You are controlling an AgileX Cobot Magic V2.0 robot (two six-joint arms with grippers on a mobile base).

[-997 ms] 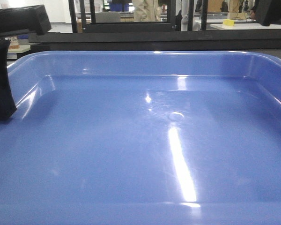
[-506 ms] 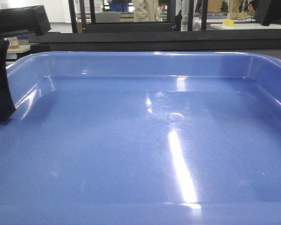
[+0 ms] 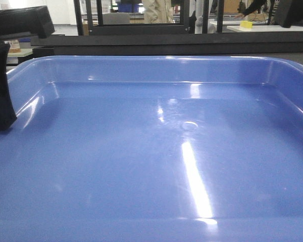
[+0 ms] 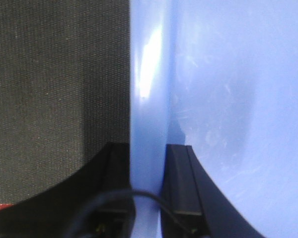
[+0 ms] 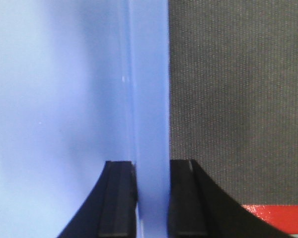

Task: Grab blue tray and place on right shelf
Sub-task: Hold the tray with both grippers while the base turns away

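The blue tray (image 3: 156, 151) fills almost the whole front view, glossy, with its far rim level. My left gripper (image 4: 148, 147) is shut on the tray's left rim (image 4: 149, 99), one finger on each side of the wall. Its inner finger (image 3: 0, 96) shows black at the left edge of the front view. My right gripper (image 5: 151, 163) is shut on the tray's right rim (image 5: 149, 89) in the same way. The right shelf is out of view.
A dark woven table top (image 4: 54, 74) lies under the tray on both sides, with a red strip (image 5: 275, 218) near the right gripper. A black frame (image 3: 166, 45) crosses just beyond the tray. Behind it are uprights, a person (image 3: 159, 10) and a white table (image 3: 272, 27).
The tray and both grippers hold almost still; the far rim sits a touch lower in view. In the background a person's arm now reaches over the white table.
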